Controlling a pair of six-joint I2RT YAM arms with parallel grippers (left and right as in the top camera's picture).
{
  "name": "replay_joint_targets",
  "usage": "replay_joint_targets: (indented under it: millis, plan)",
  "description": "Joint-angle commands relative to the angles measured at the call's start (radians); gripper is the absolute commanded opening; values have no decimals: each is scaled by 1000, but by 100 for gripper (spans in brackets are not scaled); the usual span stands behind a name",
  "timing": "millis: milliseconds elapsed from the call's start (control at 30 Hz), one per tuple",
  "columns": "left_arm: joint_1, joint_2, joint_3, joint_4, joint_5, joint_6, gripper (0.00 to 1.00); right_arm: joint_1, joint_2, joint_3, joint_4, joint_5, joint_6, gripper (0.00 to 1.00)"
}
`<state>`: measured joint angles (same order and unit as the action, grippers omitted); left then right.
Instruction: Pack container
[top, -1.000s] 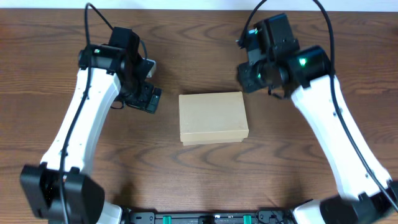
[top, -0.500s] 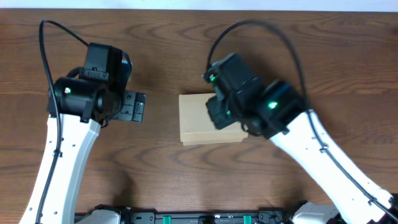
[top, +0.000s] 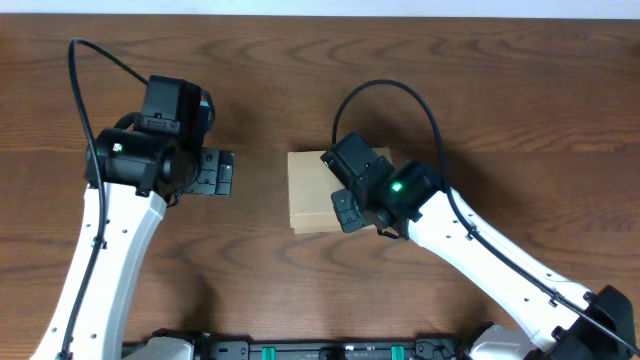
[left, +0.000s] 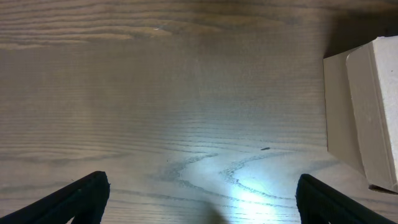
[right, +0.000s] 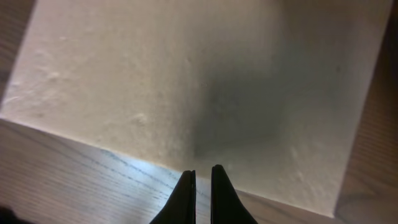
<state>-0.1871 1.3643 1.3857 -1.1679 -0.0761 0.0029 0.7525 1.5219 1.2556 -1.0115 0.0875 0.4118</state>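
The container (top: 308, 190), a plain tan cardboard box with its lid down, lies in the middle of the table. My right gripper (top: 346, 206) hangs right over its right half. In the right wrist view the box lid (right: 186, 74) fills the picture. There the right gripper (right: 203, 175) is shut with nothing between its tips, and it points down at the box's edge. My left gripper (top: 222, 172) stands open to the left of the box and apart from it. In the left wrist view the box (left: 364, 106) shows at the right edge, and the left gripper (left: 202, 182) spans bare wood.
The dark wooden table (top: 480, 110) runs all round the box. The right arm's white link (top: 500, 265) crosses the front right of the table, and the left arm's link (top: 110, 260) the front left.
My right arm has swung from the back right to over the box, and its jaws have shut. The left arm drew back to the left, then held still.
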Motion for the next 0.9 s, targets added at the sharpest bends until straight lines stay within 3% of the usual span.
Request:
replay_joint_targets:
  millis: [0, 700, 800, 867]
  plan:
    - [-3, -5, -3, 1, -13, -11, 95, 8, 1, -46, 23, 20, 33, 1]
    - [-3, -5, -3, -5, -12, -10, 95, 8, 0, -180, 124, 17, 44, 2]
    - [-3, -5, -3, -3, -5, -10, 95, 5, -9, -168, 148, 26, 34, 13]
    - [-3, -5, -3, 2, -2, -10, 95, -5, -20, -153, 167, 55, 13, 41]
